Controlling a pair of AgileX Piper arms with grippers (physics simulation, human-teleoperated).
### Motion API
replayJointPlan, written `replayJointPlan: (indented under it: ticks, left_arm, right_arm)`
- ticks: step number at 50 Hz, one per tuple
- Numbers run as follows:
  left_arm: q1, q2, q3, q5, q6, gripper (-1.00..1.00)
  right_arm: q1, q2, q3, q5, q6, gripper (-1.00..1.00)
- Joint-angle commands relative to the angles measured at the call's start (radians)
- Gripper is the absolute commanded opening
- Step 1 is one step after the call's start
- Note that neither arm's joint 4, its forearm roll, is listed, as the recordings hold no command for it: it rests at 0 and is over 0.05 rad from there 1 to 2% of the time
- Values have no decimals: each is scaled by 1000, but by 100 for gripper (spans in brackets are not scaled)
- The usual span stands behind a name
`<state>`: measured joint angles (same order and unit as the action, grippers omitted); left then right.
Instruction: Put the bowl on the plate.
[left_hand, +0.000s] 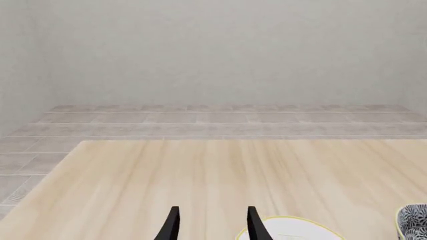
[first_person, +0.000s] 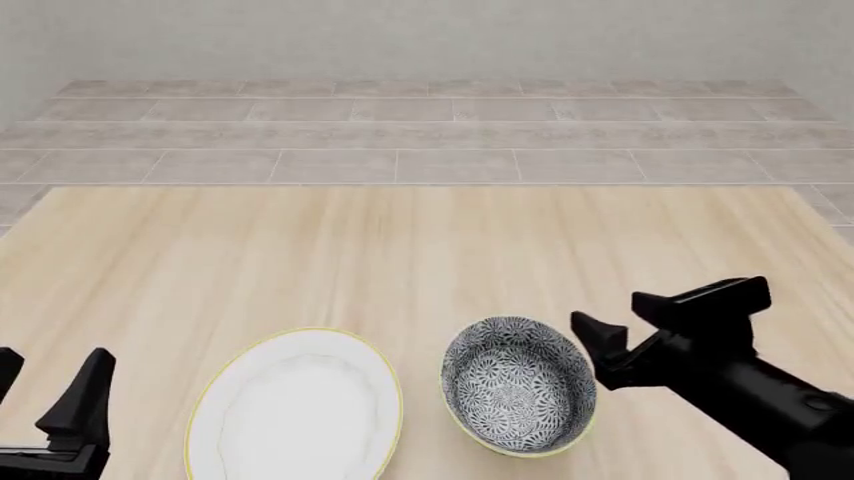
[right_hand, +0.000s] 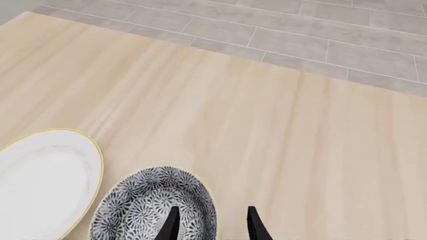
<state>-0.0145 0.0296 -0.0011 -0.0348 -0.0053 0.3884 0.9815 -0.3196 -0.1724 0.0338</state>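
The white plate (first_person: 296, 408) with a thin yellow rim lies flat near the table's front, left of centre. Right beside it, apart from it, stands the bowl (first_person: 518, 385) with its dark floral inside. My right gripper (first_person: 607, 310) is open just to the right of the bowl and a little above its rim. In the right wrist view one finger lines up over the bowl (right_hand: 143, 210) and the other outside its rim, with the plate (right_hand: 47, 180) further off. My left gripper (first_person: 51, 372) is open and holds nothing, left of the plate. The left wrist view catches the plate (left_hand: 297, 231) and the bowl (left_hand: 413, 220) at its edges.
The light wooden table (first_person: 400, 250) stretches bare beyond the two dishes to its far edge. Past that edge there is grey tiled floor (first_person: 427, 130) and a plain pale wall.
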Motion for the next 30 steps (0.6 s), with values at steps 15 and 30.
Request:
replayJointPlan:
  ticks: [15,30]
  left_arm:
    - [1,-19,1,16,0,100]
    - [0,-10,1,7,2,100]
  right_arm:
    - [10,127,19,-70,-1,100]
    - [15,165,31,-92,5,100]
